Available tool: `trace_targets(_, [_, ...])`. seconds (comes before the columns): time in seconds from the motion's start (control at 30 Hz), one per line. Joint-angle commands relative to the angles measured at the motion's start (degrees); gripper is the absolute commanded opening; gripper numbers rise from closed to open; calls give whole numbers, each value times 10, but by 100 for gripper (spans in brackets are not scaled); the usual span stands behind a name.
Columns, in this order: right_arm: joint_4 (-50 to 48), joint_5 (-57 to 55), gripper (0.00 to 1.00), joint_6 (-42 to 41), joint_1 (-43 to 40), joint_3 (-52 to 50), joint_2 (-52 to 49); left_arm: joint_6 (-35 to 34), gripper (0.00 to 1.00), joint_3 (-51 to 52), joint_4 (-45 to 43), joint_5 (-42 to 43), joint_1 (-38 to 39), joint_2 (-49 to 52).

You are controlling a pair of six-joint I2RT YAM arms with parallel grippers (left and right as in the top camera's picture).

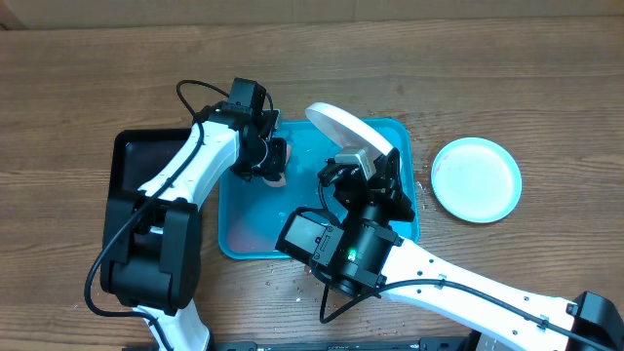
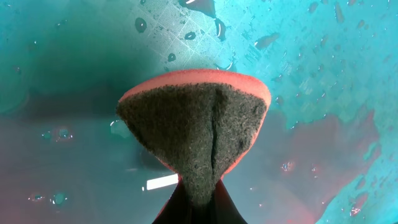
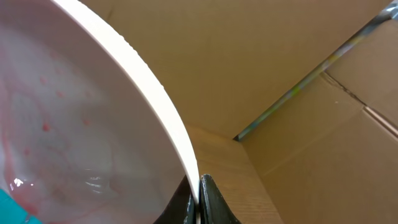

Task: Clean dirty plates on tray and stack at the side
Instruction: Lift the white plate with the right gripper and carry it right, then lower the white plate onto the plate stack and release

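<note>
The left arm is extended forward from its base beside the black tray (image 1: 146, 161), and the wrist is bent down so that the left gripper (image 1: 265, 158) is pointed at the floor of the tray (image 1: 252, 219). This gripper is closed on a sponge (image 2: 196, 134), whose red foam back and dark scouring face are pinched into a wedge. Beneath the sponge the tray floor is wet, with droplets and a reddish film of water. Whether the sponge is touching the floor cannot be told.

The right arm is stretched in from the lower right corner of the surface (image 1: 468, 78), its forearm is carried over the tray's near edge, and the right gripper (image 1: 366, 164) is held nearly level. It is clamped on the rim of 1 white plate (image 1: 343, 125), which is held tilted on edge above the far right part of the tray. Pink smears and specks are seen on the plate's face, and cardboard (image 3: 298, 93) is seen behind it.

The 2 grippers are separated by a strip of bare tray floor. The tray's raised rim lies just left of the left gripper, with the black tray beyond it. A 2nd plate (image 1: 476, 178) lies flat on the surface to the right of the right gripper, apart from the tray's rim. Bare wood is seen beyond both grippers.
</note>
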State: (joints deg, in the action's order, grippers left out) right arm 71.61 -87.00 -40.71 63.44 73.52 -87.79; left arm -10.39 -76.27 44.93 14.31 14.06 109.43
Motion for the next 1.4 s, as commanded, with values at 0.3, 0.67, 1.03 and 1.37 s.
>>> trace_targets(0.3, [-1, 27, 4, -14, 2, 19, 15, -4, 4, 1, -2, 5, 2, 0])
trace_targets(0.67, [-7, 378, 4, -118, -127, 0, 15, -4, 4, 1, -2, 5, 2, 0])
trace_targets(1.03, [-73, 766, 4, 25, -529, -9, 13, -4, 4, 1, -2, 5, 2, 0])
trace_targets(1.37, [-94, 852, 4, 67, -772, -51, -33, -4, 4, 1, -9, 5, 2, 0])
